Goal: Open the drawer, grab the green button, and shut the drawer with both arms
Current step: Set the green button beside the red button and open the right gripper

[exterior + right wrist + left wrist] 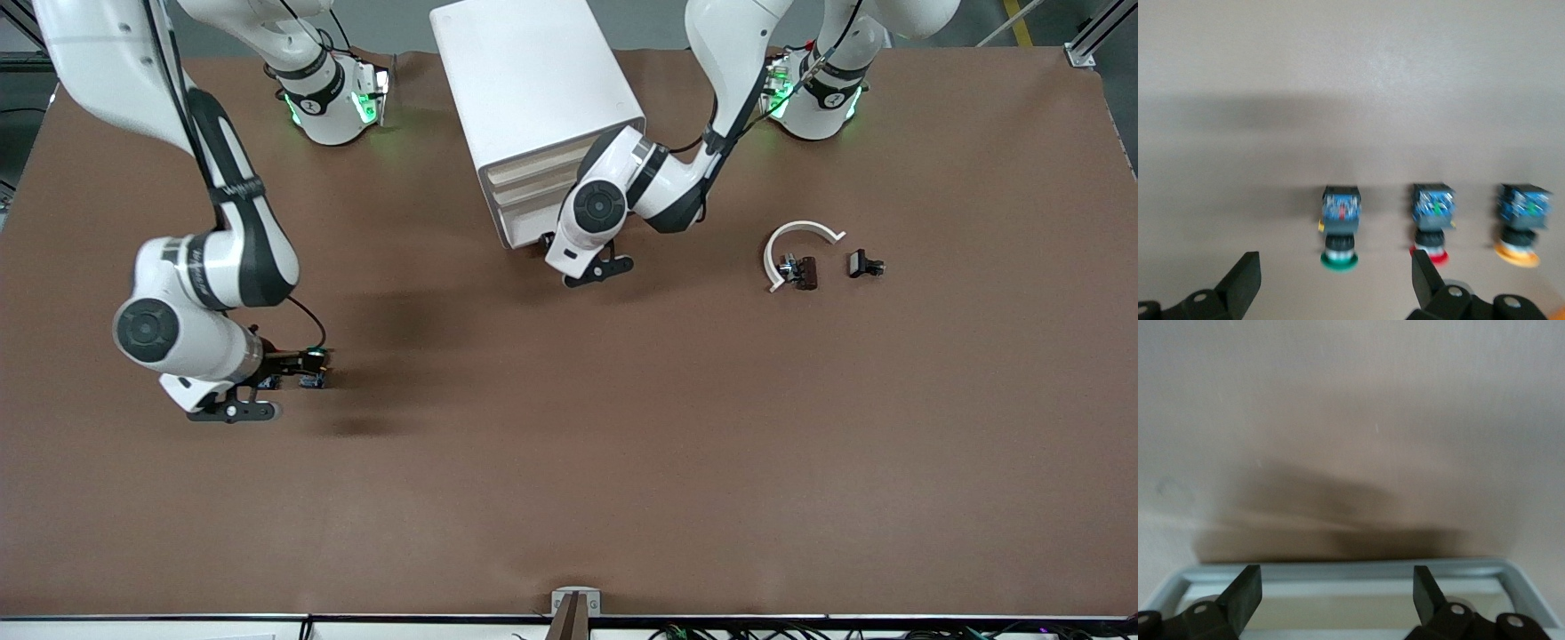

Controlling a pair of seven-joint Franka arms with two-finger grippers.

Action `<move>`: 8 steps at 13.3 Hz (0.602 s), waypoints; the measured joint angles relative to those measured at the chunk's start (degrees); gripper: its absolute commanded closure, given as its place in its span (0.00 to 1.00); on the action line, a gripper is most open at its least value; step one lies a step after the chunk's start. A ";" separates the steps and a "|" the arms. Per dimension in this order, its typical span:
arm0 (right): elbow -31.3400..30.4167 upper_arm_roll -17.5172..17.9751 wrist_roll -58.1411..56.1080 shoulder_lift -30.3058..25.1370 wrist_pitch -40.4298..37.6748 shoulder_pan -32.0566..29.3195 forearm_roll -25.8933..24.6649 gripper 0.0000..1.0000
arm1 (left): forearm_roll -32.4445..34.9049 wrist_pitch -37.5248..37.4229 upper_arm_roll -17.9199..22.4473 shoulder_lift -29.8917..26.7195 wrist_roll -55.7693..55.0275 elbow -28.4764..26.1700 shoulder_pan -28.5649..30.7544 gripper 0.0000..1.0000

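Observation:
The green-capped button [1339,257] lies on its side on the brown table, cap toward my right gripper [1336,280]. That gripper is open well above the button and holds nothing. In the front view my right gripper [286,372] sits high over the table toward the right arm's end. The white cabinet [524,80] stands at the back, and its beige drawer fronts [532,188] look pushed in. My left gripper [553,242] is at the lowest fronts. The pale drawer front [1351,420] shows along the bottom of the left wrist view, where my left gripper [1337,593] is open and empty.
A red-capped button [1429,252] and a yellow-orange-capped one [1517,250] lie in a row beside the green one. Toward the left arm's end lie a curved white piece [797,233] and two small black parts [805,272] [864,264].

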 measured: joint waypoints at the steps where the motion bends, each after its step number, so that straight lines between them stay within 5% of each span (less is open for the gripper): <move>1: 0.62 0.11 0.00 -1.85 -1.87 0.01 0.00 0.00 | 0.00 0.00 -0.93 -0.29 -0.34 -0.62 -0.02 0.00; 8: 1.13 -0.22 -4.04 -12.53 -13.68 -0.76 0.00 0.00 | -3.00 0.68 -1.82 -1.28 -0.92 -1.84 0.44 0.00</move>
